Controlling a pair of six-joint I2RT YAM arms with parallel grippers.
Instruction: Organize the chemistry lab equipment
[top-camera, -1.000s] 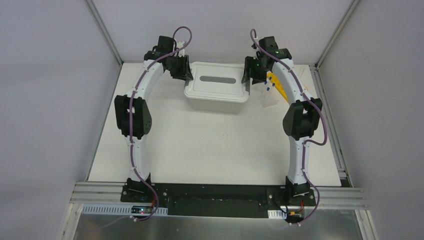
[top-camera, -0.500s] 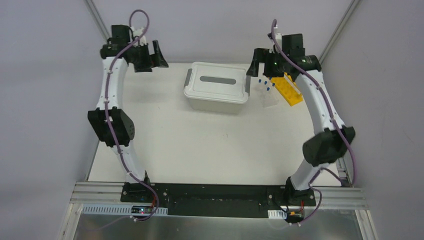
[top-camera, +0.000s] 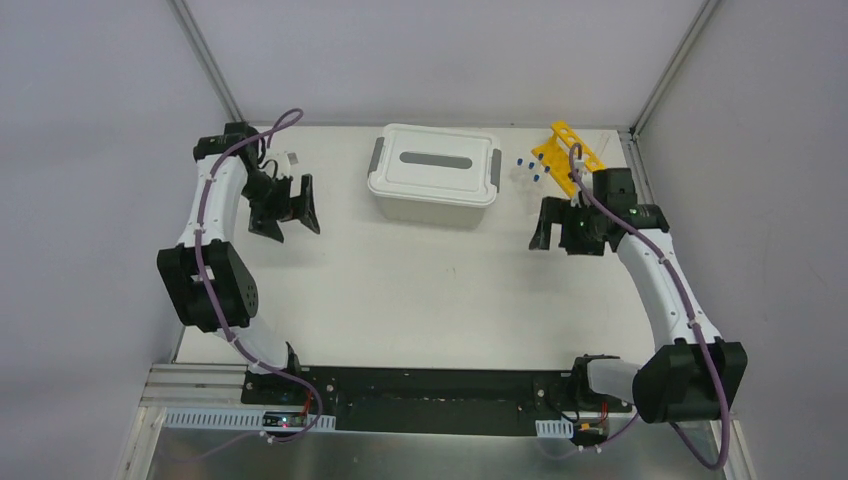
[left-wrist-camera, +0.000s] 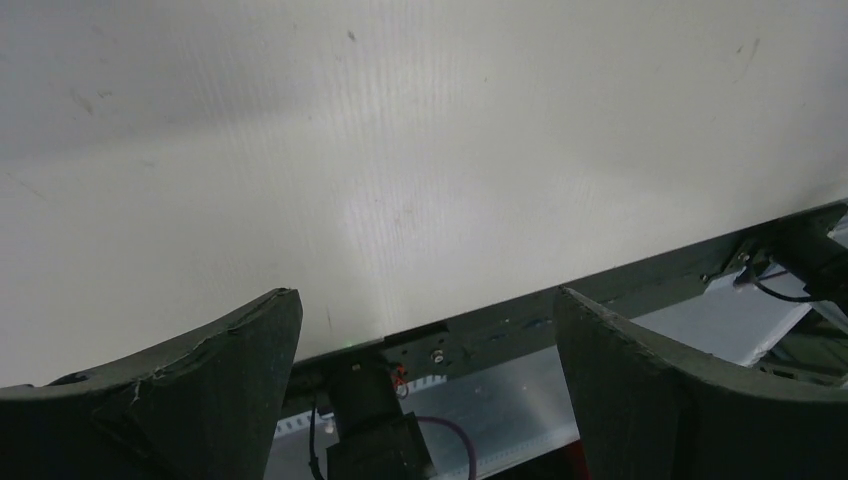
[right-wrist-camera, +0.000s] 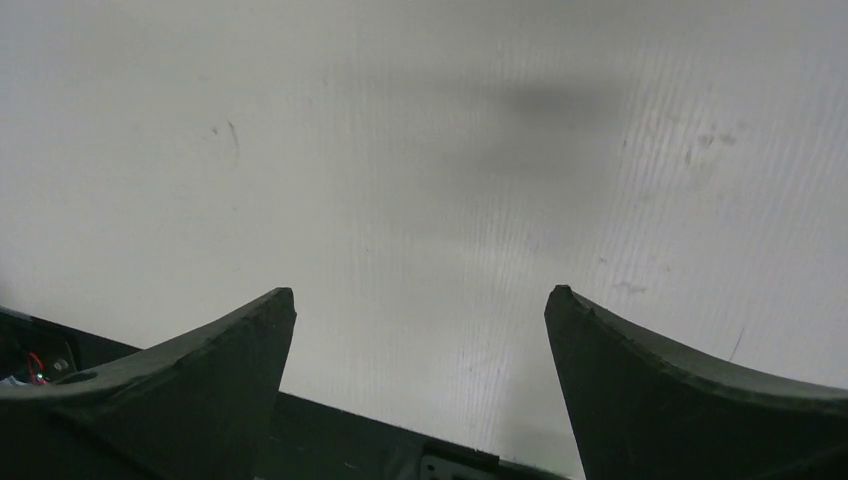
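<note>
Both grippers are released and hold nothing, jaws spread wide. The left gripper (top-camera: 291, 210) hangs over bare table (top-camera: 420, 290) to the left of the cream bin (top-camera: 432, 207), and the right gripper (top-camera: 552, 226) hangs to the bin's right; each wrist view shows only empty surface between its fingers. The bin sits beyond them with its white lid (top-camera: 435, 160) on. Farther back at the right, the blue-capped tubes (top-camera: 530, 168) lie loose just beside the yellow rack (top-camera: 568, 158), near the far corner. The right arm looks better placed for these. It should come down over a single tube, line its jaws across the tube's body rather than the cap, and stay clear of the rack so nothing gets nudged. The table is matte white with faint scuffs. Plain pale grey walls (top-camera: 420, 60) close in the space, with metal frame posts (top-camera: 205, 60) running up at the far corners.
</note>
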